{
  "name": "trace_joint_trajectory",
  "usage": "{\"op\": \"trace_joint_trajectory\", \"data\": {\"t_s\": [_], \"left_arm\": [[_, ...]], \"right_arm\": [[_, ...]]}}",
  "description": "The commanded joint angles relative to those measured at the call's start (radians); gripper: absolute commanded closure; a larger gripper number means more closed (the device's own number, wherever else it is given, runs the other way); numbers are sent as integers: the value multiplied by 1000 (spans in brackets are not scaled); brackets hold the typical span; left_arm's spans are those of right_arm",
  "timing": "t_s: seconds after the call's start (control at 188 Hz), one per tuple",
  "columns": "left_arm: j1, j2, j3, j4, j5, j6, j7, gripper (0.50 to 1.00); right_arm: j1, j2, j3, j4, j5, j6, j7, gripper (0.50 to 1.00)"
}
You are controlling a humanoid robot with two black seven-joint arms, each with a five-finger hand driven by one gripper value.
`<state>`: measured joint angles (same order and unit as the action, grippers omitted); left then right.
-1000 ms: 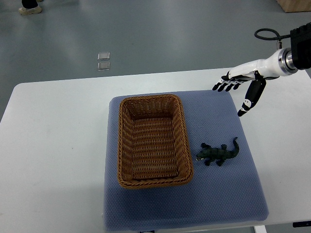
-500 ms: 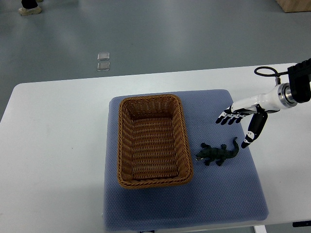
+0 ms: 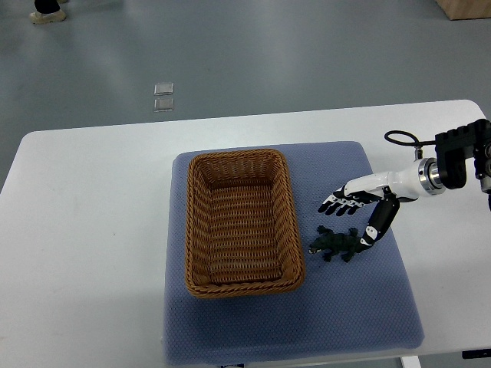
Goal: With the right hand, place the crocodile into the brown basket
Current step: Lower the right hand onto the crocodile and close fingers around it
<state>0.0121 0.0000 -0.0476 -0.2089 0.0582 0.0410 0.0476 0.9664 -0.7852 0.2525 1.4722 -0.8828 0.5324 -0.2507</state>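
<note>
A small dark green toy crocodile lies on the blue mat, just right of the brown wicker basket. The basket holds nothing. My right hand reaches in from the right edge and hovers over the crocodile. Its four fingers stretch out above the toy's back side, and the thumb points down at the tail end. The hand is open and holds nothing. No left arm shows in the view.
The blue mat lies on a white table. Grey floor runs beyond the table's far edge, with a small clear object on it. A shoe shows at the top left.
My right hand has come down and to the left, from above the mat's far right corner to just over the crocodile. The crocodile and basket have not moved.
</note>
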Motion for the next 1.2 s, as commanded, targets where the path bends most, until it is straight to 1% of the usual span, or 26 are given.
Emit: {"op": "trace_joint_trajectory", "data": {"t_s": [0.0,0.271,0.436,0.484,0.553,0.649,0.862,1.128,1.197], "left_arm": [[0,0,0,0,0,0,0,500],[0,0,0,0,0,0,0,500],[0,0,0,0,0,0,0,500],[0,0,0,-1,0,0,0,500],[0,0,0,0,0,0,0,500],[2,0,0,0,0,0,0,500],[2,0,0,0,-1,0,0,500],[2,0,0,0,0,0,0,500],[2,0,0,0,0,0,0,500]], "right_arm": [[-20,7,1,-1,-4,-31,14,583],[-72,15,1,-4,-65,-91,34,595],[-95,24,1,-9,-94,-149,59,603],[-104,26,1,-10,-111,-163,68,613],[-117,27,2,-12,-146,-173,79,628],[-132,26,1,-12,-171,-193,100,634],[-163,24,2,-12,-180,-221,146,636],[-187,26,2,-12,-203,-255,171,644],[-198,26,2,-12,-203,-275,174,648]]}}
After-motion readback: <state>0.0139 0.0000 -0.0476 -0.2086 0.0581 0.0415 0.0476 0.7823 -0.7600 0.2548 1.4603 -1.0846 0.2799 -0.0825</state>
